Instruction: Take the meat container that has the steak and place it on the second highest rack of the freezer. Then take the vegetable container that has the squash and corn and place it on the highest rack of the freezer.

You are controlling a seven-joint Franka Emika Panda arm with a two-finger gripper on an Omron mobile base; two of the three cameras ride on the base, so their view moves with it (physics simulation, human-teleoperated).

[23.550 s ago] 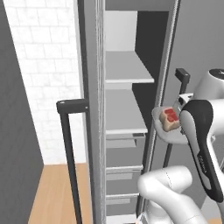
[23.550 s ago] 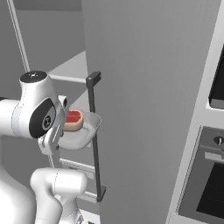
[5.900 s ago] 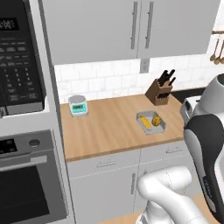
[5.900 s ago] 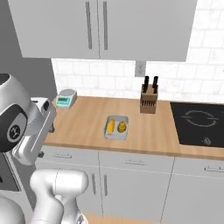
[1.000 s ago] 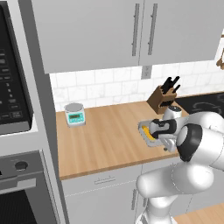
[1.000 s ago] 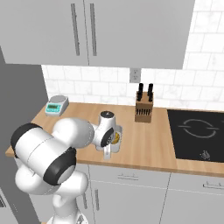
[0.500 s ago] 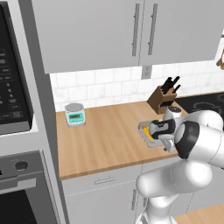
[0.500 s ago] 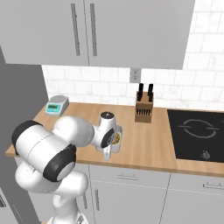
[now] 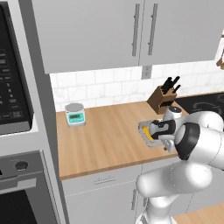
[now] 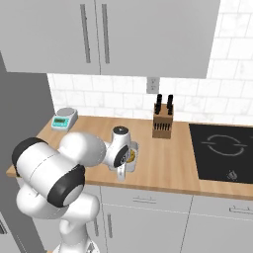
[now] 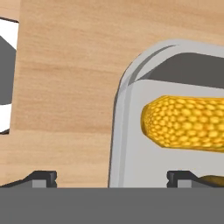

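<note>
Vegetable container [image 9: 147, 132] sits near the front edge of the worktop [image 9: 105, 140], toward its right half, in the left base view; yellow corn [image 9: 149, 136] shows inside it, and the gripper [image 9: 162, 132] hangs right over the tray's near rim. A small scale [image 9: 75, 114] stands toward the back left, a knife block [image 9: 163, 97] at the back right.

From the right base view, the arm bends down over the same tray, with the gripper [image 10: 122, 170] at its front rim close to the worktop's front edge; a glimpse of the brown squash [image 10: 131, 156] shows inside, behind the wrist.

Looking along the hand, the grey rim [image 11: 120, 131] of the container runs between the two fingertips [image 11: 180, 176], which stand spread wide and hold nothing. One tip is outside the wall over bare wood, the other inside beside the corn, whose blunt end lies near that wall; a sliver of squash peeks at the bottom edge.

To do the pickup well, the gripper should probably descend straight so the wall stays centred, close only on the rim without pinching the corn, then lift level so nothing rolls out.
</note>
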